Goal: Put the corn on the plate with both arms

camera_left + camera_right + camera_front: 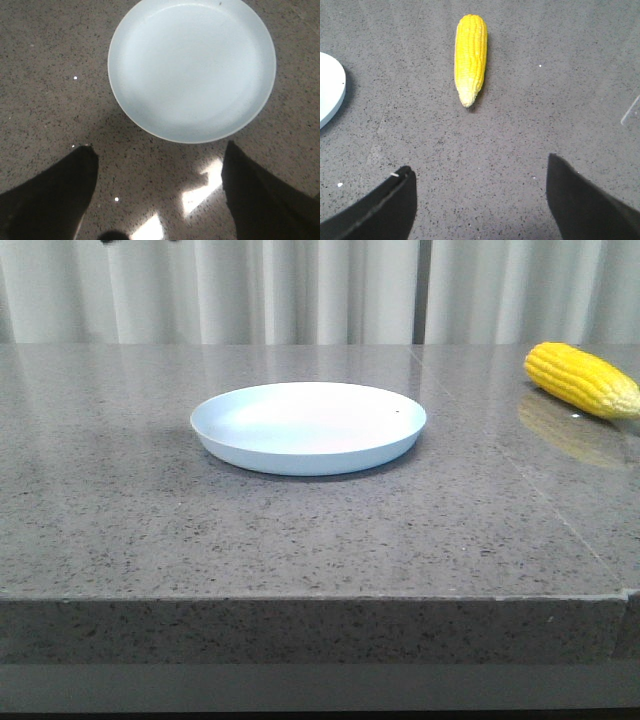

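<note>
Bright yellow husked corn cob (pixel 470 57) lies apart from empty round pale-blue plate (pixel 308 426); right gripper (pixel 480 200) and left gripper (pixel 160 192), both spread, hover ready.

Bright, sharp — glare on table (pixel 200 185).

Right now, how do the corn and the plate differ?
The corn is bright yellow and long, tapering to a pale tip; the plate is pale blue-white, round and shallow. The plate sits near the table's middle and holds nothing; the corn lies far right. Both rest on the grey table, apart, untouched.
</note>
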Robot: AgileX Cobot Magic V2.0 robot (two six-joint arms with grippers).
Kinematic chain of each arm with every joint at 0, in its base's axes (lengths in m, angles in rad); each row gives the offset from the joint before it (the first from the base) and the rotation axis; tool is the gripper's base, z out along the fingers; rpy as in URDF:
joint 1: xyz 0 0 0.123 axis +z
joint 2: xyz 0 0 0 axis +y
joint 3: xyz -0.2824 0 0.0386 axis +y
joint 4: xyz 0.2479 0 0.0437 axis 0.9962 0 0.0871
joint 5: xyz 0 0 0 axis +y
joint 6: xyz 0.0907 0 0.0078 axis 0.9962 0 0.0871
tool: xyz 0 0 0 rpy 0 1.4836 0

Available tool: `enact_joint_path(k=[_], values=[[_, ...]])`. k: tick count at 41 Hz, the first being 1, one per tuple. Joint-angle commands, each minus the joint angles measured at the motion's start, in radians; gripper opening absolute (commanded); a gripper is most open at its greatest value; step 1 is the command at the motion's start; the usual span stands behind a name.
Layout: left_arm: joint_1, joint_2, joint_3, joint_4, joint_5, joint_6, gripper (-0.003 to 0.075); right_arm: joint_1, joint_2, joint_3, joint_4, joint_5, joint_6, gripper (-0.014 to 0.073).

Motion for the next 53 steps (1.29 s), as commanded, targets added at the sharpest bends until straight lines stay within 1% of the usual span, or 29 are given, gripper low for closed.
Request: enact_joint_path(k=[1,7,12,18,27,32,35,40,49,53], values=[[-0.072,-0.119,0.025,0.097,-0.031,-0.085,0.0494,-0.002,0.009,-0.025,-0.012,-0.076,-0.010,0.0562],[-0.127,-0.239,0.118,0.133,-0.050,-0.150,0.0493,-0.002,0.009,-0.025,-0.012,-0.076,-0.010,0.0562],[-0.128,-0.348,0.219,0.135,-0.101,-0.200,0.0493,-0.002,0.009,-0.025,-0.012,-0.076,-0.010,0.0562],[-0.124,-0.488,0.346,0.138,-0.163,-0.221,0.0493,-0.002,0.009,-0.025,-0.012,-0.076,-0.010,0.0562],[-0.124,-0.652,0.483,0.138,-0.172,-0.263,0.0493,-0.002,0.009,-0.025,-0.012,-0.076,-0.010,0.0562],[-0.124,-0.713,0.520,0.141,-0.172,-0.264,0.0493,-0.002,0.009,-0.025,-0.012,-0.076,-0.010,0.0562],[-0.124,-0.729,0.530,0.169,-0.169,-0.288,0.0493,-0.002,0.009,-0.025,-0.012,-0.076,-0.010,0.0562],[-0.124,-0.735,0.538,0.217,-0.165,-0.320,0.0493,-0.002,0.009,-0.025,-0.012,-0.076,-0.010,0.0562],[-0.124,-0.735,0.538,0.217,-0.165,-0.330,0.0493,-0.002,0.009,-0.025,-0.012,-0.077,-0.010,0.0562],[-0.124,-0.735,0.538,0.217,-0.163,-0.330,0.0493,-0.002,0.009,-0.025,-0.012,-0.110,-0.010,0.0562]])
